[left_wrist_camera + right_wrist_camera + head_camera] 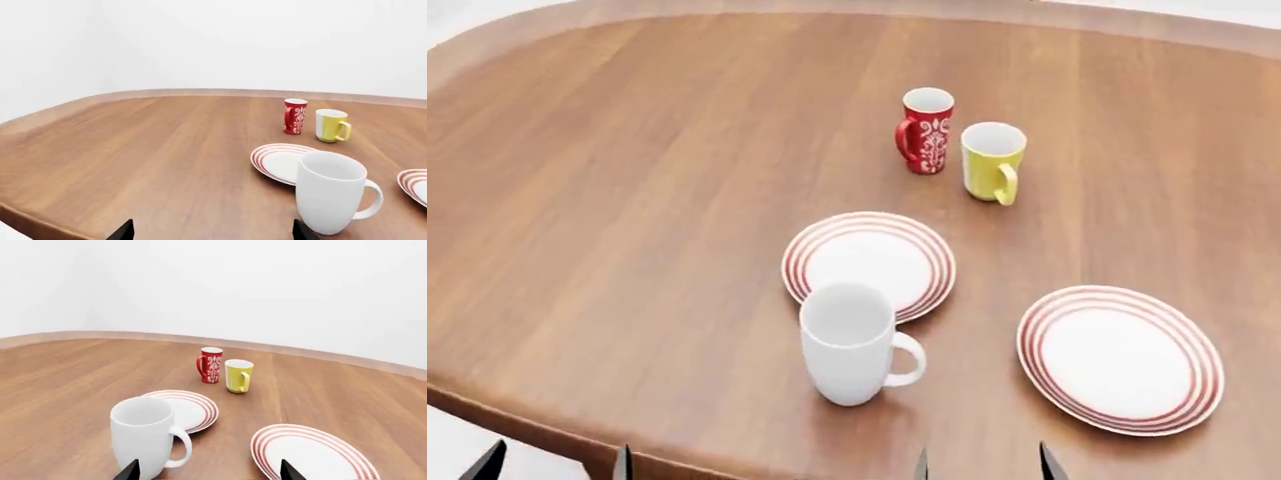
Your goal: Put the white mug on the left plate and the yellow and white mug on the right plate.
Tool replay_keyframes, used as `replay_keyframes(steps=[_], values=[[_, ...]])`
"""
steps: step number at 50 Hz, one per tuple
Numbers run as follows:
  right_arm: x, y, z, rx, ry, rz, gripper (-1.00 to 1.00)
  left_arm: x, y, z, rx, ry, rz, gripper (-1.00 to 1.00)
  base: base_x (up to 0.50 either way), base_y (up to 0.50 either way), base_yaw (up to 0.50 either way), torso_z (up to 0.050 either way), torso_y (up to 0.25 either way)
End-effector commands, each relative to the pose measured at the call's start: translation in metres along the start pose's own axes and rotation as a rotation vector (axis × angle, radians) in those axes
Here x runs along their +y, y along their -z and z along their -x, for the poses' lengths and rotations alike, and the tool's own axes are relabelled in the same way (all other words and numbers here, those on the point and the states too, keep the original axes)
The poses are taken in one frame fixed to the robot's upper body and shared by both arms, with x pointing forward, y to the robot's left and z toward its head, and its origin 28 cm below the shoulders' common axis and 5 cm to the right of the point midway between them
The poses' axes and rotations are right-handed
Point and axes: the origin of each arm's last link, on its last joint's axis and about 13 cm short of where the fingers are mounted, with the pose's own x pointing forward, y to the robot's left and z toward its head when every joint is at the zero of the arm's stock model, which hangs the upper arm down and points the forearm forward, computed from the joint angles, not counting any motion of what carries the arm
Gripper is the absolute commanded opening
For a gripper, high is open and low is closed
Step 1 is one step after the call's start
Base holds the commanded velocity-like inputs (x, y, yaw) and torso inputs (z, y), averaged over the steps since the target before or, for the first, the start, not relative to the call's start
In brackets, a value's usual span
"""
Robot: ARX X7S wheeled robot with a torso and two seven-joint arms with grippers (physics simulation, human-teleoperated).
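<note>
The white mug (851, 343) stands upright on the wooden table, just in front of the left plate (869, 263), handle to the right. The right plate (1120, 357) lies bare to its right. Further back stands the yellow and white mug (993, 160), beside a red patterned mug (926, 130). My left gripper (557, 463) is open at the table's near edge, left of the white mug (329, 191). My right gripper (981, 464) is open too, near the edge between the white mug (143, 436) and the right plate (312, 454). Nothing is between either pair of fingers.
The wooden table (627, 200) has a rounded raised rim and a white wall behind it. The red patterned mug (294, 116) stands close to the yellow and white mug (331, 125). Bare wood stretches across the table's left half.
</note>
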Motion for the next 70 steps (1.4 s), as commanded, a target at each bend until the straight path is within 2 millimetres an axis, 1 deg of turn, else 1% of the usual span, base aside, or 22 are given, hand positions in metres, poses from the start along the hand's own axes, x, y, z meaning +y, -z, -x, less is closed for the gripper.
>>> replay_keyframes(steps=[1, 12, 15, 16, 19, 20, 31, 39, 42, 44, 45, 46, 47, 49, 50, 52, 54, 57, 64, 66, 70], values=[[0.002, -0.001, 0.0, 0.0, -0.02, 0.011, 1.0, 0.0, -0.003, 0.0, -0.014, -0.008, 0.0, 1.0, 0.0, 0.0, 0.5, 0.0, 0.0], [0.004, 0.002, 0.0, 0.001, -0.035, 0.034, 1.0, 0.0, -0.001, 0.001, -0.008, -0.006, -0.001, 1.0, 0.0, 0.0, 0.5, 0.0, 0.0], [0.004, 0.001, 0.002, -0.038, -0.007, 0.042, 1.0, 0.0, 0.0, 0.002, -0.006, -0.006, -0.001, 1.0, 0.04, 0.01, 0.5, 0.0, 0.0], [0.003, 0.002, 0.001, -0.008, 0.007, 0.045, 1.0, 0.0, -0.001, 0.002, -0.007, -0.005, 0.0, 1.0, 0.0, 0.0, 0.0, 0.0, 0.0], [0.003, 0.0, 0.002, -0.031, -0.023, 0.002, 1.0, 0.0, -0.001, 0.002, -0.007, -0.006, -0.001, 1.0, 0.0, 0.0, 0.0, 0.0, 0.0], [0.002, -0.001, 0.004, -0.04, -0.054, -0.071, 1.0, 0.0, -0.001, 0.002, -0.007, -0.007, -0.001, 1.0, 0.0, 0.0, 0.0, 0.0, 0.0], [-0.001, -0.003, 0.002, -0.06, -0.04, -0.078, 1.0, 0.002, -0.004, 0.001, -0.015, -0.015, 0.002, 1.0, 0.14, -0.48, 0.0, 0.0, 0.0], [-0.007, -0.006, 0.002, -0.077, -0.01, -0.091, 1.0, 0.004, -0.008, 0.0, -0.025, -0.021, 0.003, 1.0, 0.14, -0.48, 0.0, 0.0, 0.0], [-0.015, -0.011, 0.004, -0.111, 0.038, -0.1, 1.0, 0.009, -0.013, 0.0, -0.04, -0.043, 0.002, 1.0, 0.14, -0.48, 0.0, 0.0, 0.0], [-0.019, -0.012, 0.004, -0.059, 0.056, -0.081, 1.0, 0.014, -0.017, 0.0, -0.05, -0.066, 0.001, 1.0, 0.06, -0.23, 0.0, 0.0, 0.0], [-0.021, -0.013, 0.005, -0.067, 0.063, -0.085, 1.0, 0.02, -0.024, 0.001, -0.061, -0.094, 0.004, 1.0, 0.0, 0.0, 0.0, 0.0, 0.0], [-0.023, -0.016, 0.006, -0.102, 0.076, -0.107, 1.0, 0.024, -0.027, 0.002, -0.066, -0.11, -0.005, 1.0, 0.0, 0.0, 0.0, 0.0, 0.0], [-0.026, -0.018, 0.007, -0.115, 0.099, -0.086, 1.0, 0.032, -0.032, 0.004, -0.077, -0.142, -0.01, 1.0, 0.1, 0.03, 0.0, 0.0, 0.0], [-0.029, -0.021, 0.008, -0.113, 0.136, -0.098, 1.0, 0.04, -0.039, 0.008, -0.092, -0.171, -0.021, 1.0, 0.48, 0.14, 0.0, 0.0, 0.0], [-0.03, -0.022, 0.009, -0.113, 0.133, -0.104, 1.0, 0.046, -0.044, 0.01, -0.105, -0.201, -0.014, 1.0, 0.48, 0.14, 0.0, 0.0, 0.0], [-0.031, -0.023, 0.01, -0.113, 0.139, -0.103, 1.0, 0.051, -0.049, 0.014, -0.12, -0.221, -0.001, 1.0, 0.48, 0.14, 0.0, 0.0, 0.0], [-0.031, -0.023, 0.01, -0.113, 0.14, -0.102, 1.0, 0.052, -0.05, 0.014, -0.123, -0.227, 0.0, 1.0, 0.48, 0.14, 0.0, 0.0, 0.0], [-0.032, -0.021, 0.009, -0.109, 0.141, -0.107, 1.0, 0.05, -0.045, 0.011, -0.114, -0.224, -0.006, 1.0, 0.48, 0.14, 0.0, 0.0, 0.0], [-0.034, -0.02, 0.011, -0.122, 0.166, -0.12, 1.0, 0.047, -0.044, 0.012, -0.114, -0.208, -0.011, 1.0, 0.48, 0.14, 0.0, 0.0, 0.0], [-0.035, -0.021, 0.013, -0.146, 0.183, -0.149, 1.0, 0.047, -0.044, 0.013, -0.115, -0.211, -0.011, 1.0, 0.02, 0.01, 0.0, 0.0, 0.0], [-0.036, -0.022, 0.014, -0.132, 0.17, -0.145, 1.0, 0.048, -0.044, 0.014, -0.118, -0.217, -0.005, 1.0, 0.0, 0.0, 0.0, 0.0, 0.0]])
